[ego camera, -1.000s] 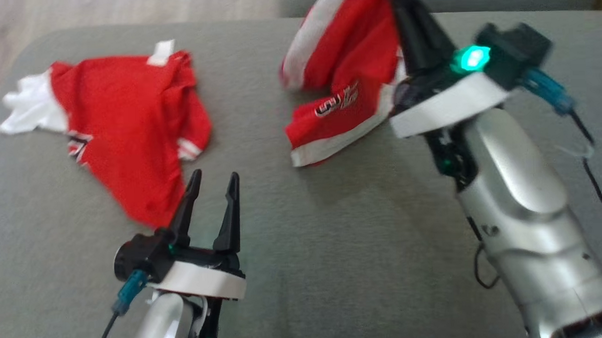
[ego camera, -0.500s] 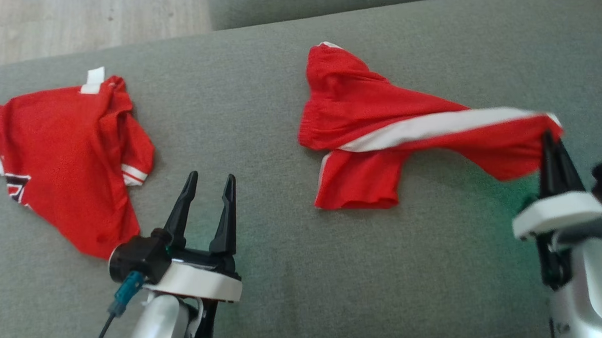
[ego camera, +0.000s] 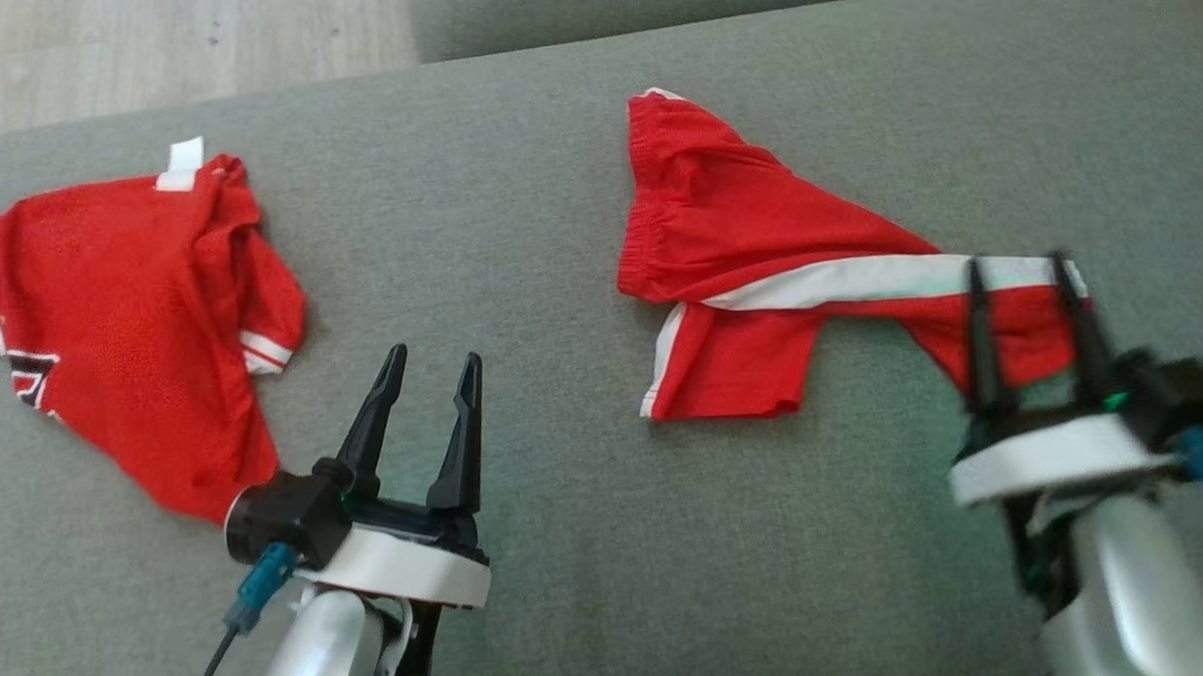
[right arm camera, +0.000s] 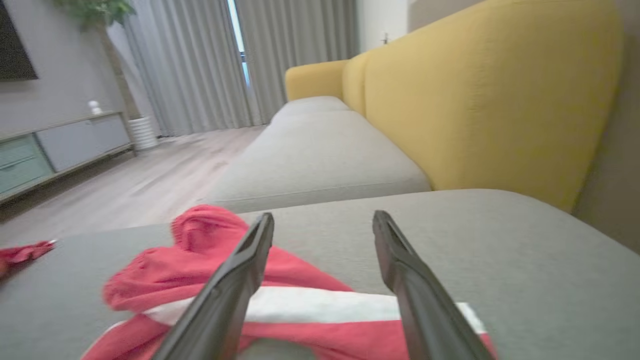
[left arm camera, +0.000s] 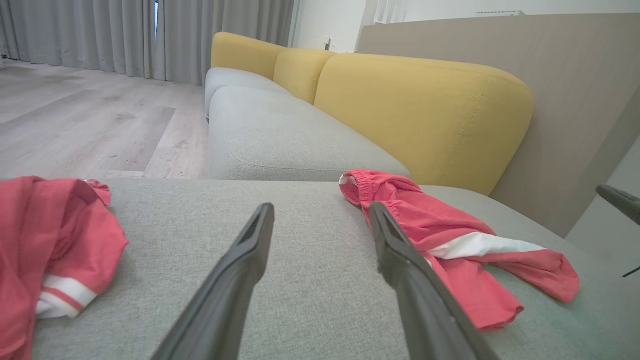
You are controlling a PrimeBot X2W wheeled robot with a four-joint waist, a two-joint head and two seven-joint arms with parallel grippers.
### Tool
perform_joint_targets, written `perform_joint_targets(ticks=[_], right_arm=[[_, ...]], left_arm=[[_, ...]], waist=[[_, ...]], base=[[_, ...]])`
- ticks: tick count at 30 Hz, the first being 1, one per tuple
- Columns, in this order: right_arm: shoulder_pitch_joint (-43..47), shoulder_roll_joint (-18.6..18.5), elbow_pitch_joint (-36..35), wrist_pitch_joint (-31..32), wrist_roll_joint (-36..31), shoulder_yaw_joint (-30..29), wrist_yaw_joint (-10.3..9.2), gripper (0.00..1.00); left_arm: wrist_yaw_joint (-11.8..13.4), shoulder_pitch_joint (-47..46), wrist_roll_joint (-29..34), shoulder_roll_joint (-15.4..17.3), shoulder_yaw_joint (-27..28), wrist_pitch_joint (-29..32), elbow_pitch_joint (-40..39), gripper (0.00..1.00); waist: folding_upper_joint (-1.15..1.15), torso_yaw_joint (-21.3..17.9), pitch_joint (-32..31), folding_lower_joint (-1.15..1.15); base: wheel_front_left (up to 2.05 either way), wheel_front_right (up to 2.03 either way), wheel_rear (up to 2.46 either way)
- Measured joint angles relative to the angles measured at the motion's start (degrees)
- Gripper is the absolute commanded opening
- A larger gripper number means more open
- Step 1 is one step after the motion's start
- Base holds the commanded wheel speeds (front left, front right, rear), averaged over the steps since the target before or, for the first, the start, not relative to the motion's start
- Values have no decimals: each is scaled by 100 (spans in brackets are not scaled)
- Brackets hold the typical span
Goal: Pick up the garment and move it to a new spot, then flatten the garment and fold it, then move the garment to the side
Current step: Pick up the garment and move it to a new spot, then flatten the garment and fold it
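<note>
Fingers (ego camera: 984, 345) flung wide on the right gripper (ego camera: 1017, 260) in the head view: clamped on the red shorts (ego camera: 738, 223) a beat ago, now let go. Dropped across the grey sofa cushion (ego camera: 569, 539), crumpled, white stripe (ego camera: 840, 282) up, leg end between the parted jaws. Looks like the move to a new spot is done; flattening next, at a guess. Forearm low at lower right, pointing up-view. Left gripper (ego camera: 435, 354) spread and empty, hanging beside the red jersey (ego camera: 130, 294). Over to the left wrist: nothing held, shorts just right of the fingers. Right wrist: straddling the stripe, gripping nothing.
</note>
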Motion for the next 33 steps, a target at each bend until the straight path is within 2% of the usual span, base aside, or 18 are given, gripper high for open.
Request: perform_joint_targets(ticks=[3,8,13,19,20,24,27,32,33], right_arm=[[328,1,-49,-24,29,407,0,100],[576,2,-46,-45,27,643,0,100],[286,-3,-26,-38,-336,978,0,100],[-560,-11,605,449,-1074,1373,0,100],[-560,-11,605,449,-1074,1373,0,100],[-1079,-14,1314,765,-1604,1399,0,100],[-1337,-68,1794,967,-2243,1251,0,100],[-1611,-82,2246,951,-2809,803,0,100],[-1649,-78,2309,923,-2818,721,0,70]], left_arm=[[0,0,1,-5,-22,0,-22,100],[0,7,0,-29,-134,0,-30,100],[0,12,-1,-53,-153,0,-27,100],[0,-7,-59,-79,-291,0,5,100],[0,-7,-59,-79,-291,0,5,100],[0,-39,-131,-134,-344,0,44,100],[0,-80,-154,-155,-345,0,81,100],[0,-118,-154,-171,-346,0,132,100],[0,-117,-154,-172,-344,0,133,100]], waist=[[0,88,-32,0],[0,306,-65,0],[0,578,-27,0],[0,989,129,1],[0,989,129,1],[0,1296,255,1],[0,1500,338,1],[0,1710,467,1],[0,1727,484,1]], base=[[0,0,0],[0,0,0],[0,0,0],[0,0,0],[0,0,0],[0,0,0],[0,0,0],[0,0,0],[0,0,0]])
